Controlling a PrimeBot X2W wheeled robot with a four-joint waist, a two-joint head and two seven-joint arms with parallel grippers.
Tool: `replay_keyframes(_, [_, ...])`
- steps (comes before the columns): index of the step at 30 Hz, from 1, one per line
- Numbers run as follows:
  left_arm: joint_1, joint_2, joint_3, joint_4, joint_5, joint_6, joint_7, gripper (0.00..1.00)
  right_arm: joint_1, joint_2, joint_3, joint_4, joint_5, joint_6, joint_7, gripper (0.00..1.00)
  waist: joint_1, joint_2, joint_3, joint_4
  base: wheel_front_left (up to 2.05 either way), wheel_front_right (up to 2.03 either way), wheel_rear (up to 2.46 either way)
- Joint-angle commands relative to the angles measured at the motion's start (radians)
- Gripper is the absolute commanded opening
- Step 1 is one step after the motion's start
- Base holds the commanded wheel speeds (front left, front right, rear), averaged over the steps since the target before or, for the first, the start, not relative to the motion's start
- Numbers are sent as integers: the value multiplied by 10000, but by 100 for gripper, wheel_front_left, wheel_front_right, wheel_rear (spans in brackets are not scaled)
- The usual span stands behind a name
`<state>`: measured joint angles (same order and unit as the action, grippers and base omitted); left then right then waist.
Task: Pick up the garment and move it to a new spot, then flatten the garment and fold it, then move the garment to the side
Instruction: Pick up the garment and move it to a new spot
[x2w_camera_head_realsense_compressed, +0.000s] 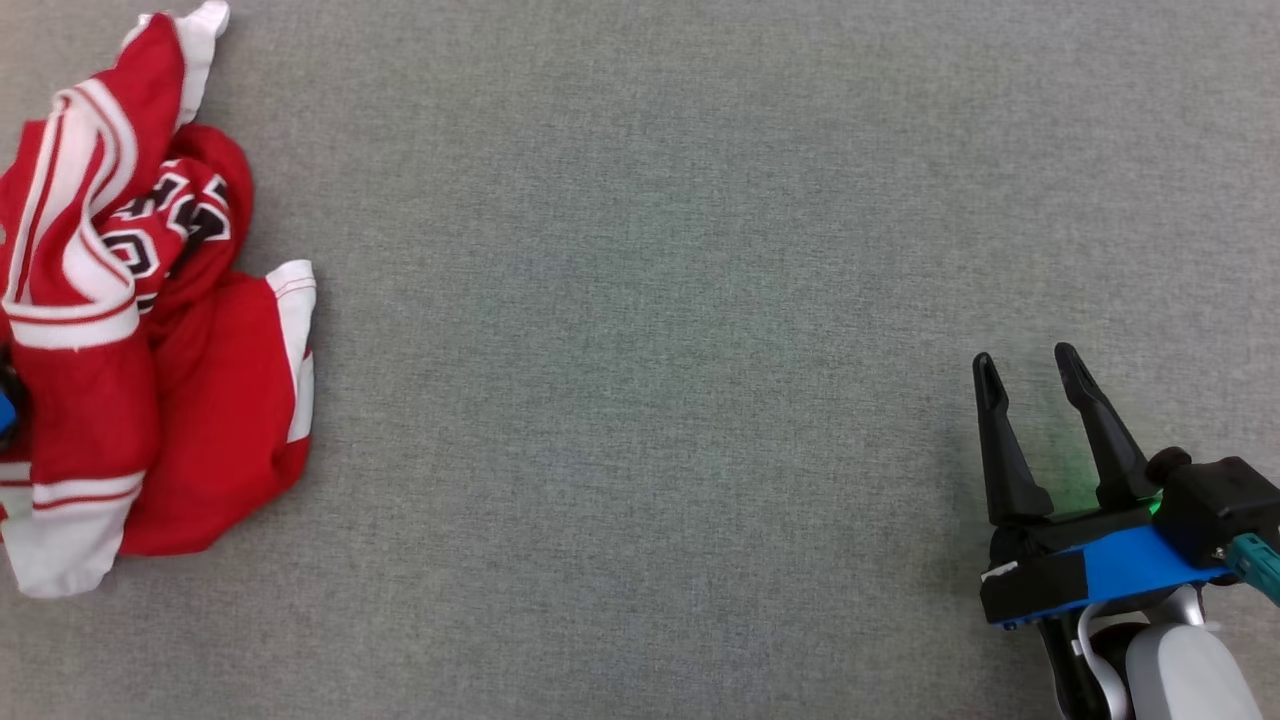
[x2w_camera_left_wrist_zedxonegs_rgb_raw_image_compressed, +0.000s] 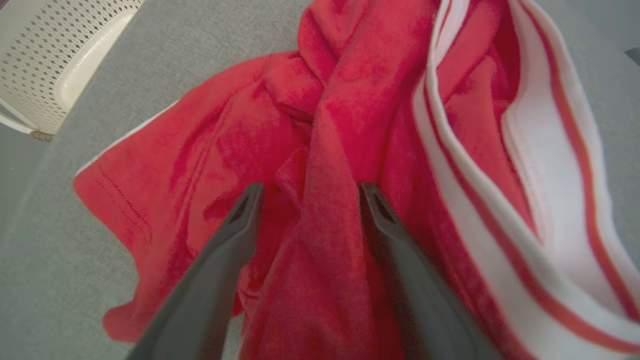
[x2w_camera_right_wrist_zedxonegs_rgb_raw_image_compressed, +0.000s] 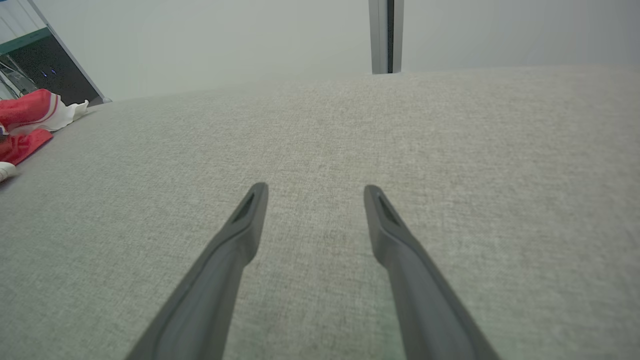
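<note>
Left gripper (x2w_camera_left_wrist_zedxonegs_rgb_raw_image_compressed: 310, 186): nearest the lens; spread wide, low over crumpled cloth, one dark finger on each side of a raised red ridge; nothing pinched; touching the cloth or just above it, cannot tell.
Right gripper (x2w_camera_head_realsense_compressed: 1024, 353): spread wide and empty; at the lower right of the head view, fingers pointing up and slightly left, over bare surface, well apart from the garment.
Right forearm (x2w_camera_head_realsense_compressed: 1185, 680): pale, rising from the bottom edge, carrying a blue bracket (x2w_camera_head_realsense_compressed: 1130, 565) and a black wrist block.
Garment (x2w_camera_head_realsense_compressed: 220, 420): crumpled heap at the far left of the head view, partly cut off by the frame edge; red, with broad white bands and thin red stripes.
Lettering (x2w_camera_head_realsense_compressed: 165, 225): black characters edged in white on a creased red fold; not legible.
Surface (x2w_camera_head_realsense_compressed: 640, 350): grey woven fabric.
Left wrist view alone: white perforated basket (x2w_camera_left_wrist_zedxonegs_rgb_raw_image_compressed: 50, 50) at the upper left corner, past the garment; stitched hem along the red edge.
Right wrist view alone: garment as a small red and white patch at the far left; pale wall behind, grey vertical post (x2w_camera_right_wrist_zedxonegs_rgb_raw_image_compressed: 386, 35) at top centre.
Head view alone: green glow (x2w_camera_head_realsense_compressed: 1075, 470) on the surface between the right finger bases.
</note>
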<state>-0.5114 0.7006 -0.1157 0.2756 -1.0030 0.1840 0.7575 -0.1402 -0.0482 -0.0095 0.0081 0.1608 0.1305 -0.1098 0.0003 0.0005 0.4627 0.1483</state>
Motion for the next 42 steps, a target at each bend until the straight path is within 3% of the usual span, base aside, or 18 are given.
replay_keyframes(1, [305,3,-23,-22,-65,257,225,100,-183,-41,-16,-73,10,5,-36,100,-3,-5,16,-89,0,0,0])
replay_keyframes(3, [528,-19,-29,23,-192,450,497,100,-187,-39,-5,-38,46,5,-57,100,-3,-5,4,-154,0,0,0])
replay_keyframes(4, [645,-29,-61,36,-236,511,630,77,-169,-39,18,-6,59,5,-71,100,-3,-5,-20,-187,0,0,0])
replay_keyframes(6, [870,-10,-135,6,-269,547,793,5,-133,-41,59,63,97,3,-76,100,-3,-5,-114,-252,0,0,0])
replay_keyframes(7, [971,-27,-156,-77,-264,583,802,0,-109,-39,75,106,129,5,-96,100,-3,-5,-183,-274,0,0,0])
replay_keyframes(19, [695,797,-59,-1476,309,53,258,0,281,-39,218,750,615,5,-477,100,-3,-5,-1775,-278,0,0,0])
replay_keyframes(27, [-601,1356,-477,-2707,841,-657,488,0,587,-41,456,1454,1126,5,-859,100,-3,-5,-3126,-421,0,0,0])
replay_keyframes(33, [-2023,950,-1245,-3543,1098,-1013,915,0,780,-40,444,1746,1323,5,-1042,100,-3,-5,-3700,-707,0,0,0])
replay_keyframes(42, [-4034,-300,-2285,-3550,1425,-1607,892,0,775,-41,626,1956,1521,5,-1183,100,-3,-5,-3945,-1532,0,0,0])
